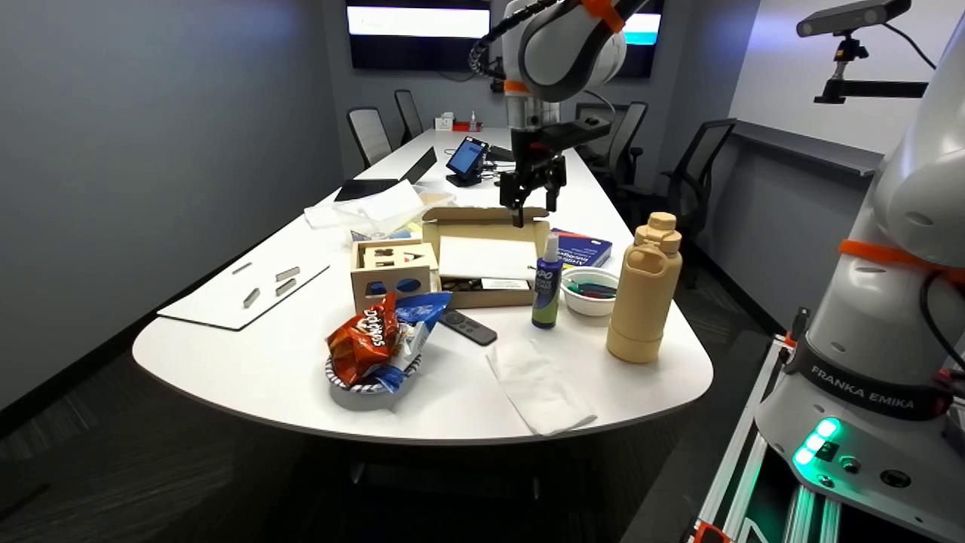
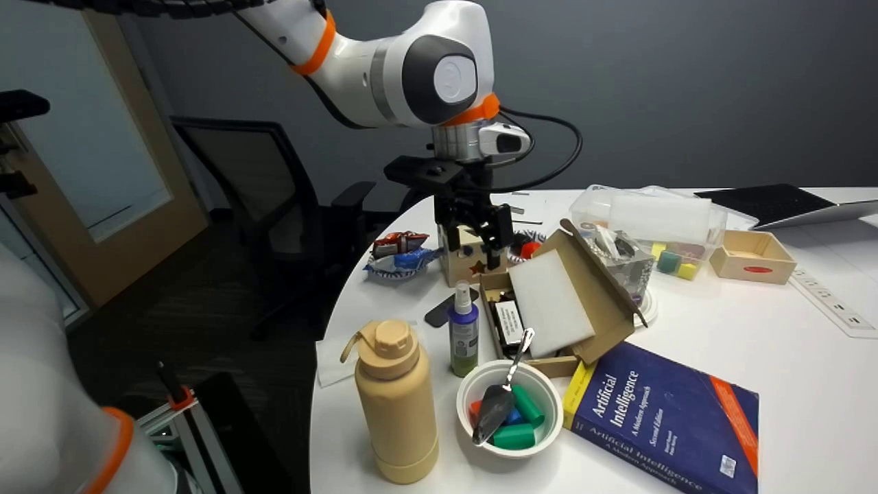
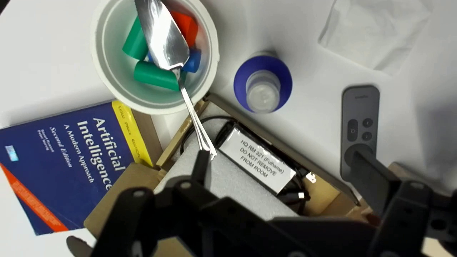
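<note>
**Open brown cardboard box [image 1: 490, 299] lies beneath a spread black two-fingered gripper [image 3: 278, 154]**

We find the box set in from the rounded end edge of the glossy white tabletop [image 1: 264, 362], its brown lid [image 2: 591, 285] tipped back. Inside, a flat white foam slab [image 2: 550, 304] slants toward the lid, with a white rectangular label [image 3: 257, 160] beside it. The gripper hangs above, its jaws standing wide apart.

Only the wrist view lets us read that label: "HQ RM 321 (Fulhame) DO NOT REMOVE FROM ROOM". The gripper itself covers part of the box there, so we cannot be sure of all its contents. That view also looks down into a round white bowl [image 3: 116, 76], where a silver metal cake server [image 3: 166, 43] rests over green, blue and orange-red cylinders [image 3: 157, 76], its handle reaching toward the box. A purple-and-green plastic spray bottle [image 1: 547, 290] stands just beside the box, nearer the end edge.

Both exterior views give us a tall tan bottle [image 1: 645, 290] by the tabletop's rounded corner, outside the wrist view. In an exterior view alone we see a black-framed tablet [image 1: 466, 157], well back from the end edge.
</note>
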`<state>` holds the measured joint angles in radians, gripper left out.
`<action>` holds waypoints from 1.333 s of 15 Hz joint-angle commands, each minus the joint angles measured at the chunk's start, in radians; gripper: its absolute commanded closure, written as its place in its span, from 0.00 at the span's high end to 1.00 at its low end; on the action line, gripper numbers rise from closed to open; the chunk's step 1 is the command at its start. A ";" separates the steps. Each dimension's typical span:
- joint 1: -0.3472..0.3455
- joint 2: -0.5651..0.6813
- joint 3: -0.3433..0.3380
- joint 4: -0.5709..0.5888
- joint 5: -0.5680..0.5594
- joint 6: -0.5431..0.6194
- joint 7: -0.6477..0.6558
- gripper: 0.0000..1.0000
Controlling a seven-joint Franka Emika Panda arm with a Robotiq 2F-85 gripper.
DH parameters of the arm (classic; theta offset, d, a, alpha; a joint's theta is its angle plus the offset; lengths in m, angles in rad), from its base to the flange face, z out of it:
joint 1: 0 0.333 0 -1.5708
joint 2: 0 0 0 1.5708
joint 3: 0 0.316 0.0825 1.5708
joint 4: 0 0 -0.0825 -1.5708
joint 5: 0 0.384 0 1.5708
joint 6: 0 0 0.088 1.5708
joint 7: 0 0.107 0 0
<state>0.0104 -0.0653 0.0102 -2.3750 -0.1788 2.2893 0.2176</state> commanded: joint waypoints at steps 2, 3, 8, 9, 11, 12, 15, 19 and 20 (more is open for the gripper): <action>-0.033 -0.039 -0.002 -0.002 -0.111 0.127 0.135 1.00; -0.042 -0.036 -0.002 -0.001 -0.150 0.158 0.172 1.00; -0.085 0.045 -0.001 0.029 -0.420 0.214 0.413 1.00; -0.086 0.063 -0.004 0.037 -0.461 0.198 0.450 1.00; -0.079 0.110 -0.018 0.051 -0.510 0.177 0.502 1.00; -0.073 0.139 -0.027 0.061 -0.509 0.168 0.505 1.00; -0.062 0.211 -0.049 0.088 -0.446 0.162 0.471 1.00; -0.066 0.285 -0.070 0.138 -0.309 0.146 0.373 1.00; -0.069 0.299 -0.075 0.150 -0.262 0.143 0.334 1.00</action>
<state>-0.0675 0.1832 -0.0452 -2.2873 -0.5562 2.4699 0.6472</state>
